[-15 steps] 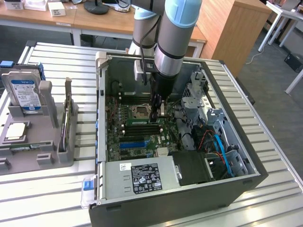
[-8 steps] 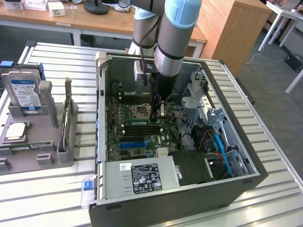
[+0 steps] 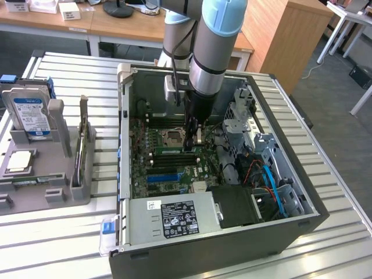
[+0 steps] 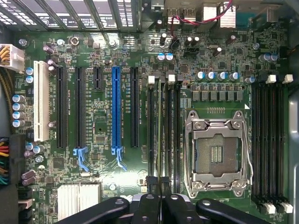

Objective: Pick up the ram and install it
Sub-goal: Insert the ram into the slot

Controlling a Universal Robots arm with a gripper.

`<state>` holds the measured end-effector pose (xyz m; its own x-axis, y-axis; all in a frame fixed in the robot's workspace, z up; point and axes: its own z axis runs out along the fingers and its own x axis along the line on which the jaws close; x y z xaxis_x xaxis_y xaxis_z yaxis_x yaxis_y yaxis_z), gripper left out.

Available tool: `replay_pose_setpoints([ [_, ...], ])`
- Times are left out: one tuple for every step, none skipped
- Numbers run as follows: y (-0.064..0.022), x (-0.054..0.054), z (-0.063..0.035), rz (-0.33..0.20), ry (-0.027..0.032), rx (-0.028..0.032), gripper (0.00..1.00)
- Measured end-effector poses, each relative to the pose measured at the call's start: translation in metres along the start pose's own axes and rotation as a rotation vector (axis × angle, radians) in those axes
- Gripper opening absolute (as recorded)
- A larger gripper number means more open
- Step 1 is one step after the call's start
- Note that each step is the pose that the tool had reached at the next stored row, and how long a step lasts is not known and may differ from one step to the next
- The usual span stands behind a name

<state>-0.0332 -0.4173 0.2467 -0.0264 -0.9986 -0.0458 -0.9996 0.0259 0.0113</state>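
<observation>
Gripping the ram (image 3: 174,149) with clenched fingers (image 4: 148,207), I am holding it at the black memory slots (image 4: 174,130) beside the socket (image 4: 216,151).

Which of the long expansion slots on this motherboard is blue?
The blue slot, flanked by black slots; the rest are black, bar one white slot.
</observation>
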Motion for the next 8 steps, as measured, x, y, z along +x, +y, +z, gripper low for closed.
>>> replay_pose_setpoints([
  [0.0000, 0.0000, 0.0000, 0.000, -0.0001, 0.0000, 0.12],
  [0.0000, 0.0000, 0.0001, 0.000, -0.0001, 0.0000, 0.12],
  [0.0000, 0.0000, 0.0002, 0.000, -0.0003, 0.0001, 0.12],
  [0.0000, 0.0001, 0.0004, 0.000, -0.0003, 0.0003, 0.12],
  [0.0001, 0.0001, 0.0006, 0.000, -0.0003, 0.0005, 0.12],
  [0.0002, 0.0001, 0.0009, 0.000, -0.0002, 0.0006, 0.12],
  [0.0002, 0.0001, 0.0011, 0.000, -0.0002, 0.0007, 0.12],
  [0.0002, 0.0001, 0.0012, 0.000, -0.0002, 0.0007, 0.12],
])
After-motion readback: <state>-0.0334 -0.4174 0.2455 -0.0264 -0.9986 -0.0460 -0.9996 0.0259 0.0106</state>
